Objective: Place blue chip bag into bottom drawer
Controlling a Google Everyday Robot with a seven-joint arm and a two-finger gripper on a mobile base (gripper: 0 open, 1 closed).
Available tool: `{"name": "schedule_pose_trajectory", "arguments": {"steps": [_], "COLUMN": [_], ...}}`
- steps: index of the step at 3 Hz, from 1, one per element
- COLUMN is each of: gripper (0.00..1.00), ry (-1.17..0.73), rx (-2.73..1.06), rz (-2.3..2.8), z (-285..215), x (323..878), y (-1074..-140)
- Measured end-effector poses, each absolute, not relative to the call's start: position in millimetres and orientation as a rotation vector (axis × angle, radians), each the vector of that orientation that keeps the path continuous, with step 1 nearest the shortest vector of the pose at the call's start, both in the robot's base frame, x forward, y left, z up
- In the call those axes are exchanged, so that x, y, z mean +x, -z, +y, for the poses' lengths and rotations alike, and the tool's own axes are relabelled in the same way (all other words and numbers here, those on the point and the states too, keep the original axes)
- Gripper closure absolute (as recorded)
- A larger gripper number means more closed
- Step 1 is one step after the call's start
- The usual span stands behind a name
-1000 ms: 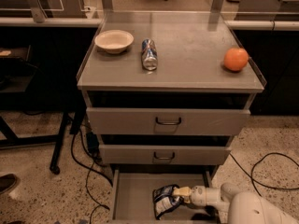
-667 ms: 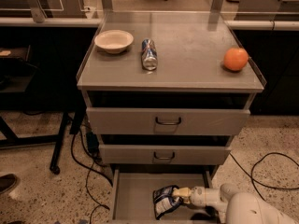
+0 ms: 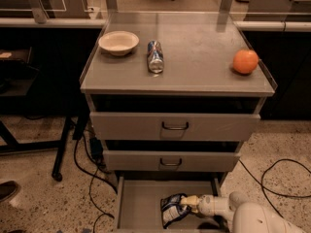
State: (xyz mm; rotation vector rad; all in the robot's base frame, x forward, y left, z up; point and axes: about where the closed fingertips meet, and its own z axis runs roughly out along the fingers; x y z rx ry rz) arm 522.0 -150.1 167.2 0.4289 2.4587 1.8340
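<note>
Judged at the placing step — claw point(image 3: 187, 204) low inside bottom drawer point(image 3: 141, 203), clenched on blue chip bag point(image 3: 171, 212) at its left; next, release and lift clear.

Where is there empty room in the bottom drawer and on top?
The bottom drawer is bare on the left, between its wall and the chip bag; the right is crowded by the bag and the pincer at it. On top, it is bare between the can and the orange.
</note>
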Motion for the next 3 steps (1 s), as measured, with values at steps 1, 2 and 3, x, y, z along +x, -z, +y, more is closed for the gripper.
{"name": "schedule_pose_trajectory", "arguments": {"steps": [1,2,3], "gripper": [1.0,0.81,0.57], "ry": [-1.837,-1.837,-1.837], "rx": [0.444,0.444,0.444], "rz": [2.464,2.464,2.464], "z": [-152.8,-152.8,-152.7], "x": [522.5,522.5,522.5], "y": [-163.9,-163.9,-163.9]}}
